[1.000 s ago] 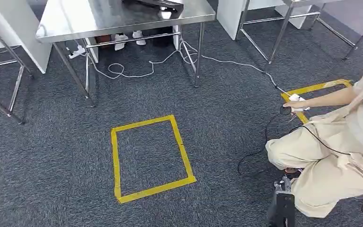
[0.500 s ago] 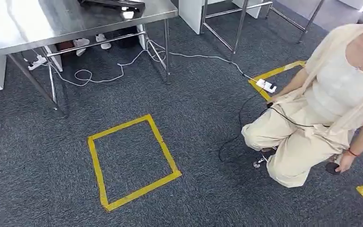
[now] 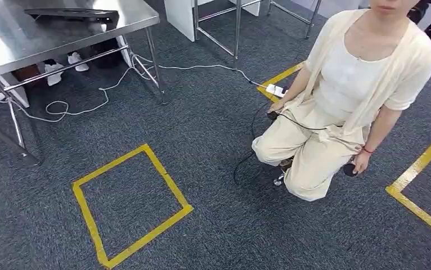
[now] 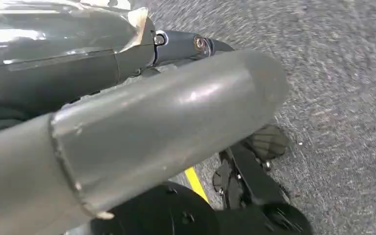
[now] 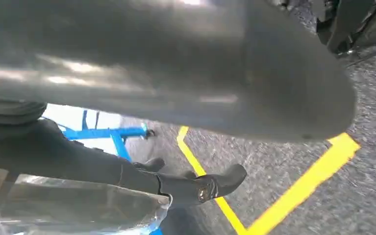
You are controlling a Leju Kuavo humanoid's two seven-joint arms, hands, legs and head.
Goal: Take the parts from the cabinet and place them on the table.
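Note:
In the left wrist view my left hand (image 4: 141,122) hangs over the carpet, its thick grey thumb across the picture and a dark finger (image 4: 190,44) beyond it. A shiny part in clear plastic (image 4: 68,29) lies against that finger. The right wrist view has my right hand (image 5: 166,73) over the floor too, with a clear-plastic-wrapped part (image 5: 78,208) lying along its dark finger (image 5: 200,186). How much of either part the fingers enclose is hidden. A steel table (image 3: 10,39) stands at the far left in the head view.
A person (image 3: 342,95) sits on a low wheeled seat at the right, holding a black cable. A white power strip (image 3: 275,90) and cords lie near the table's legs. Yellow tape squares (image 3: 128,208) mark the floor. More table legs (image 3: 236,28) stand behind.
The whole picture has slid left and tilted: my view has turned to the right. The table is now at the left edge and the seated person is near the middle right.

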